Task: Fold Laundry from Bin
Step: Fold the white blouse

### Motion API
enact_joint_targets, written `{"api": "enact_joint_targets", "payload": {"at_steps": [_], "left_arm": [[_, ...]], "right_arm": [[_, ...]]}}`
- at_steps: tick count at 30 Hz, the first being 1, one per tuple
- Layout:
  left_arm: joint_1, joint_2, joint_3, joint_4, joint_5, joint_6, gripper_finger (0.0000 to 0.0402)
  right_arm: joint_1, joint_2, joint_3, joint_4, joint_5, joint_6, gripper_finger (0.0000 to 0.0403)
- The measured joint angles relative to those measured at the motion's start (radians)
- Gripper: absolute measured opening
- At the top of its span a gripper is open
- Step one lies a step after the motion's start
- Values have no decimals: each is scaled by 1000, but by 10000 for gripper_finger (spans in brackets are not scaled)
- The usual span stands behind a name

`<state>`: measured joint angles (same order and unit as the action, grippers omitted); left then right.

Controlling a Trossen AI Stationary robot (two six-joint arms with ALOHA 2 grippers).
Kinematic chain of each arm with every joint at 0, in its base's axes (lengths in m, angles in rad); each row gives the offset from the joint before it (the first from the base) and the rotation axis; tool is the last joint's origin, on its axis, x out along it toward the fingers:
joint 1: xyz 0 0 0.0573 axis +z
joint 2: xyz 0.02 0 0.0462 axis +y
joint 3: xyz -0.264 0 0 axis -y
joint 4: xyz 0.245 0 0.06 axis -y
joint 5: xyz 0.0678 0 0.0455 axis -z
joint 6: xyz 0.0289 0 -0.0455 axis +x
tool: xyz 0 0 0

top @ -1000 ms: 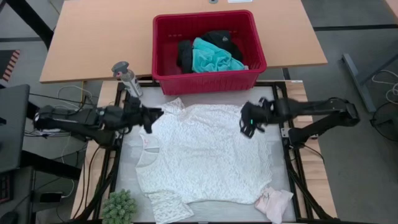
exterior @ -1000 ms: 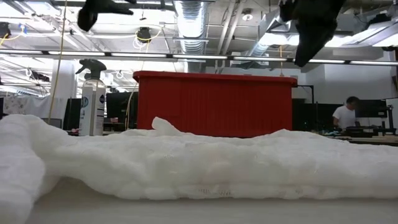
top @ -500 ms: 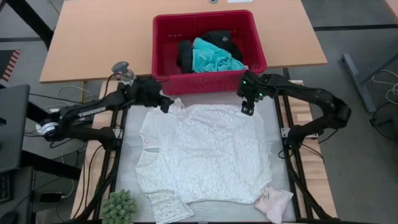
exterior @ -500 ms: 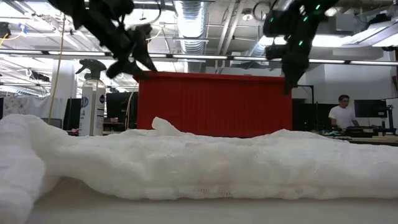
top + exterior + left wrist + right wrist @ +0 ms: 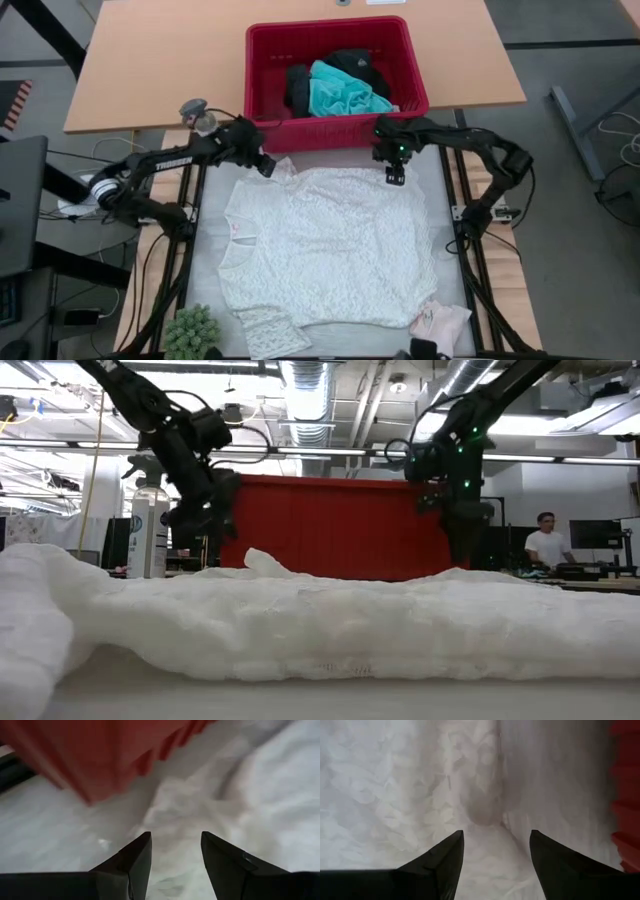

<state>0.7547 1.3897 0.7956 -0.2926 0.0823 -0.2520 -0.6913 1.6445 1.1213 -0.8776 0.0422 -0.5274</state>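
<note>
A white lacy top lies spread flat on the grey mat, its far edge just short of the red bin. The bin holds a turquoise shirt and black clothing. A small pale pink-white piece lies at the mat's near right corner. My left gripper hangs open above the top's far left corner. My right gripper hangs open, pointing down, over the top's far right corner. Neither touches the cloth.
A spray bottle stands left of the bin, close behind my left arm. A green plant-like ball sits at the near left corner, next to a small white lacy piece. The bin's front wall stands right behind both grippers.
Both grippers have swung from the mat's sides toward the far edge and come down, each ending above a far corner of the white top. The right gripper has tipped to point down. The top has stayed still.
</note>
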Motion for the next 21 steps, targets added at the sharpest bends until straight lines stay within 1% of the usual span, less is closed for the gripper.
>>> {"api": "enact_joint_targets", "payload": {"at_steps": [5, 9, 11, 15, 21], "left_arm": [[-20, 46, -1, -44, -192, 9, 160], [-33, 55, 0, -72, -242, 46, 160], [-37, 70, 0, -63, -237, 59, 160], [-33, 91, 1, -55, -141, 87, 160], [-43, 176, 0, -55, -109, 122, 160]], "right_arm": [[-14, 5, 1, 23, 5, -5, 249], [-24, 4, 1, 25, 5, -8, 249], [-26, 4, 1, 27, 5, -20, 249], [-25, 4, 1, 26, 2, -32, 249], [-30, 4, 1, 26, -2, -49, 249]]}}
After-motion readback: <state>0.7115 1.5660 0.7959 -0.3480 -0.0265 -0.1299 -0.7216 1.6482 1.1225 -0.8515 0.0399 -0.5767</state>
